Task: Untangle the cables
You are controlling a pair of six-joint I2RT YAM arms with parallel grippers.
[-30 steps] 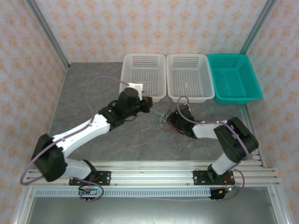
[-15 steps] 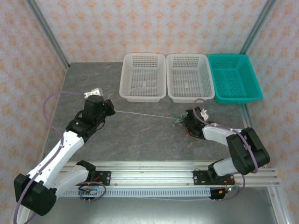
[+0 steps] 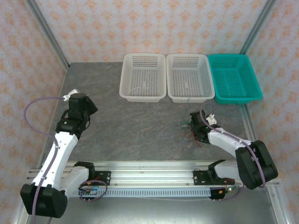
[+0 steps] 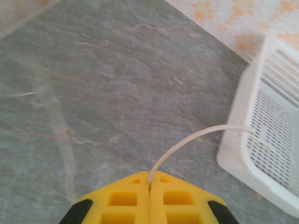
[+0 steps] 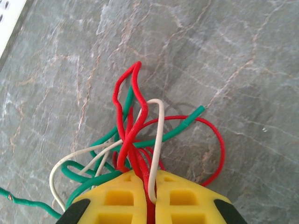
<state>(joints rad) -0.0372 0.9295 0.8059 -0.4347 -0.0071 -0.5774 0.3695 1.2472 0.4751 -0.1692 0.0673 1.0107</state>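
A tangle of thin red, teal-green and white cables (image 3: 188, 128) lies on the grey table right of centre. My right gripper (image 3: 193, 124) is shut on it. In the right wrist view, its yellow fingers (image 5: 187, 196) pinch red strands (image 5: 126, 93) and a white loop (image 5: 159, 140), while green wire (image 5: 187, 122) spreads around them. My left gripper (image 3: 90, 110) is far to the left, shut on one white cable (image 4: 187, 142). That cable arcs out of its closed jaws (image 4: 149, 176) toward a white basket (image 4: 268, 154).
Three baskets stand in a row at the back: a white one (image 3: 142, 97), a second white one (image 3: 189, 99) and a teal one (image 3: 236, 99). Metal frame posts rise at the back corners. An aluminium rail runs along the near edge.
My left arm has swung far left, dragging the white cable out of the tangle. My right gripper has shifted right with the remaining bundle.
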